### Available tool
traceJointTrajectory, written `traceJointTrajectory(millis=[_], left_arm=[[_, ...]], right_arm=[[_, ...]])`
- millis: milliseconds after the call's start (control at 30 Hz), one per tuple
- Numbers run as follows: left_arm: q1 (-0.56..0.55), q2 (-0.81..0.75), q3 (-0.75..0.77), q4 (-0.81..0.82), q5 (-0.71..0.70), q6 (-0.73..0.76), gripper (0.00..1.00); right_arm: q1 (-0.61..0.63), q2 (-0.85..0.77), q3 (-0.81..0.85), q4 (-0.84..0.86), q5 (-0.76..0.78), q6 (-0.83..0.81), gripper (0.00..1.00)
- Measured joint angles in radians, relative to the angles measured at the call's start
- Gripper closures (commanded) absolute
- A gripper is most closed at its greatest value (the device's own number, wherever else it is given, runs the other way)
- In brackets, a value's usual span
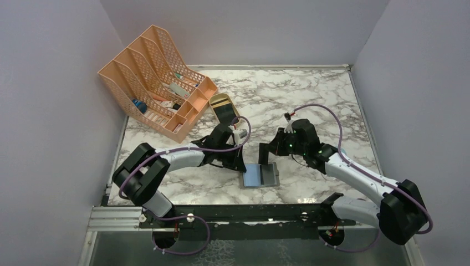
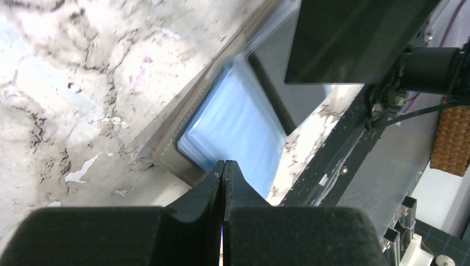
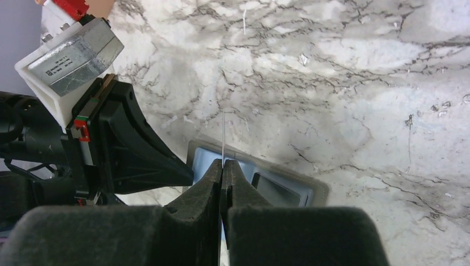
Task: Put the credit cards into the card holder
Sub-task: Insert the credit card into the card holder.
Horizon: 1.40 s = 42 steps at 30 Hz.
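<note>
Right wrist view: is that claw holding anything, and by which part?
Yes, the right gripper pinches a dark credit card by one edge, seen edge-on here as a thin line.

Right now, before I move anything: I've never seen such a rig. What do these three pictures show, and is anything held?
Two robot arms are bolted at the table's near edge, each ending in two-finger jaws. The wide picture looks down from above and behind: left arm on the left, right arm on the right. The other two come from a camera on each wrist, looking past its own jaws. On the marble table are an open grey card holder, a peach file rack and a tan oval tray. The right jaws are shut on a dark credit card, upright above the holder. The left jaws are shut at the holder's edge; whether they pinch it I cannot tell.
</note>
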<state>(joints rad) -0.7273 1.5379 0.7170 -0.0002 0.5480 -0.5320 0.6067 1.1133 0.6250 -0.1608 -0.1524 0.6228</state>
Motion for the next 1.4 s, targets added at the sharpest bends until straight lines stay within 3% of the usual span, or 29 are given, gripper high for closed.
traceJointTrajectory(millis=[600, 1067, 1233, 1400], left_arm=[[-0.002, 0.037, -0.059, 0.067, -0.064, -0.020, 0.96], [-0.003, 0.026, -0.080, 0.088, -0.082, -0.020, 0.96], [-0.003, 0.024, -0.086, 0.087, -0.094, -0.020, 0.96], [-0.004, 0.024, -0.086, 0.087, -0.104, -0.020, 0.96]], right_arm=[[-0.105, 0.080, -0.159, 0.163, -0.203, -0.003, 0.99], [-0.111, 0.086, -0.238, 0.270, -0.248, 0.050, 0.99], [-0.111, 0.084, -0.235, 0.248, -0.251, 0.046, 0.99], [-0.111, 0.029, -0.175, 0.106, -0.218, -0.006, 0.99]])
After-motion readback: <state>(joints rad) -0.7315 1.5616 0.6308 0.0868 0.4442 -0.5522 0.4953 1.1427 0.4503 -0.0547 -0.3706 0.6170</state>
